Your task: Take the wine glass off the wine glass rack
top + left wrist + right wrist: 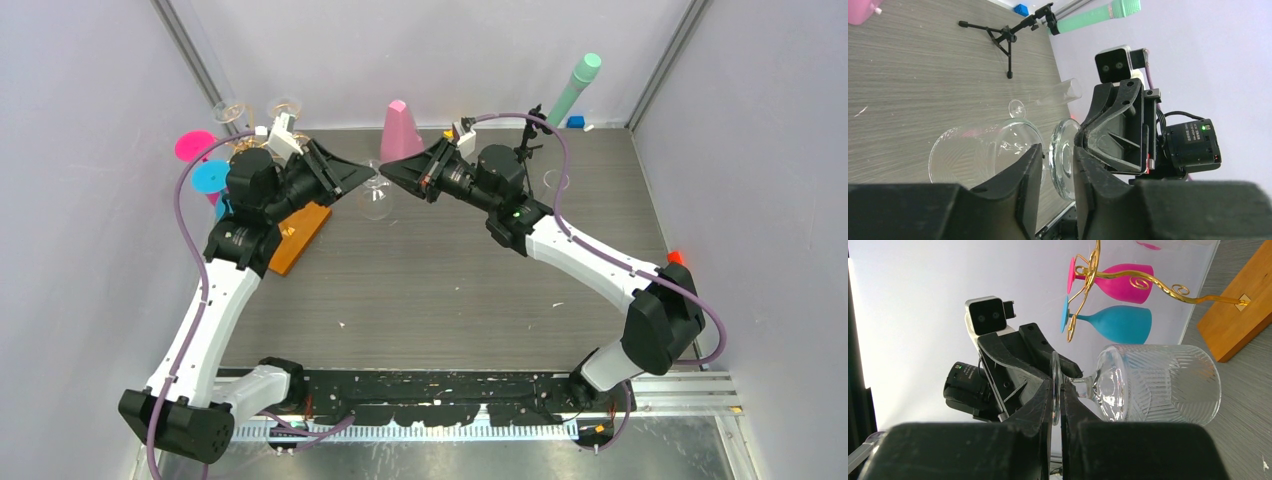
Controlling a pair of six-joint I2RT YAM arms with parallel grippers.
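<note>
A clear cut-pattern wine glass (375, 203) hangs bowl down in the air between my two grippers, away from the rack. My right gripper (1057, 400) is shut on its flat foot; the bowl (1153, 382) sticks out past the fingers. My left gripper (1057, 170) is open, its fingers on either side of the same foot (1064, 159) with a gap on the bowl (978, 152) side. The grippers meet tip to tip, left (362, 180) and right (388, 172). The gold wire rack (1158, 286) on its orange-brown base (300, 238) stands behind the left arm.
A pink glass (1120, 290) and a blue glass (1118, 324) hang on the rack. A pink cone (400, 130) stands at the back. A black tripod (1005, 37) with a mint-green tube (575, 85) and a small clear glass (553, 180) stand back right. Walls enclose the table.
</note>
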